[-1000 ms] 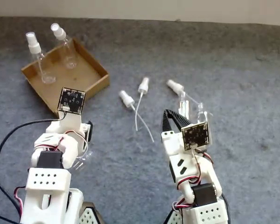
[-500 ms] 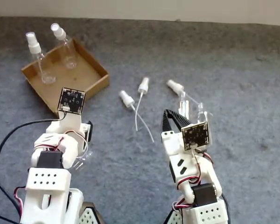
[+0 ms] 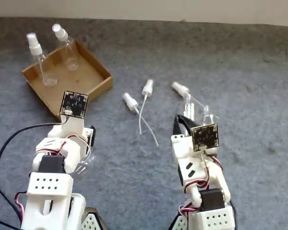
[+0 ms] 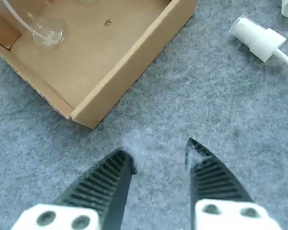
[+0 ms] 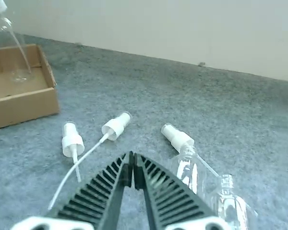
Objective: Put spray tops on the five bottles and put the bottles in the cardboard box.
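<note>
The left pincer (image 4: 159,153) is hanging spread just above the grey carpeted surface (image 3: 240,62). Its two black fingers are standing well apart with nothing between them, just off the near corner of the cardboard box (image 4: 134,60). The box is sitting toward the far left corner of the surface. A first capped bottle (image 3: 41,64) is standing upright by its left wall, and a second capped bottle (image 3: 68,50) is standing at its far side. Something clear (image 3: 84,162) is lying half hidden beside the left arm; whether it is a bottle cannot be told.

Three loose tops are lying on the carpet near the middle of the surface. The left spray top (image 3: 130,101) and the middle spray top (image 3: 147,87) are lying close together, their thin dip tubes trailing toward the near edge. The right spray top (image 3: 180,89) is resting a little apart from them.

The right pincer (image 5: 132,160) is hovering low with its fingers pressed together on nothing, pointing toward the gap between the middle and right tops. Just to its right, a first uncapped bottle (image 5: 187,167) is lying on its side, neck touching or nearly touching the right spray top. A second uncapped bottle (image 5: 233,208) is lying just beside it.
</note>
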{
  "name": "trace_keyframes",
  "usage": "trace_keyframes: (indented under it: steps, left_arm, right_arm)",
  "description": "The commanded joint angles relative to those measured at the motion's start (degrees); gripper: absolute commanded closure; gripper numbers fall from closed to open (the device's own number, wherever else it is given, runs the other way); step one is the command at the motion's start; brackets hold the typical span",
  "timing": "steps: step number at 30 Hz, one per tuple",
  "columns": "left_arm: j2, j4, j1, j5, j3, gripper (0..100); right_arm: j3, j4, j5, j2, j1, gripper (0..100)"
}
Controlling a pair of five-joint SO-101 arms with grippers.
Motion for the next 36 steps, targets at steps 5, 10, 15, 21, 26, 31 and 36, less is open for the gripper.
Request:
trace_keyframes:
  steps: [5, 10, 15, 21, 26, 31, 36]
  left_arm:
    - [-1.45, -0.79, 1.89, -0.18, -0.66, 88]
    - [-1.54, -0.79, 1.89, -0.26, -1.01, 88]
    - [-1.54, 3.34, 1.98, -2.20, -6.46, 88]
    - [-1.54, 25.49, 6.37, -10.55, -24.57, 88]
    - [-1.54, 28.40, 6.81, -21.98, -26.33, 88]
    - [-0.48, 35.16, 6.81, -23.03, -30.02, 88]
    - [9.19, 43.78, 6.81, -23.03, -38.90, 88]
  right_arm:
    - [6.37, 5.32, 0.70, -0.66, 2.77, 99.4]
    - [6.37, 5.76, 0.70, -0.66, 2.77, 99.4]
    - [6.37, 5.85, 0.70, -0.40, 2.86, 99.4]
    - [6.37, 5.93, 0.70, -0.13, 2.86, 99.4]
    - [6.37, 5.93, 0.70, -0.13, 2.86, 99.4]
    - [6.37, 5.93, 0.70, -0.13, 2.86, 99.4]
    - [6.37, 5.93, 0.70, -0.13, 2.86, 99.4]
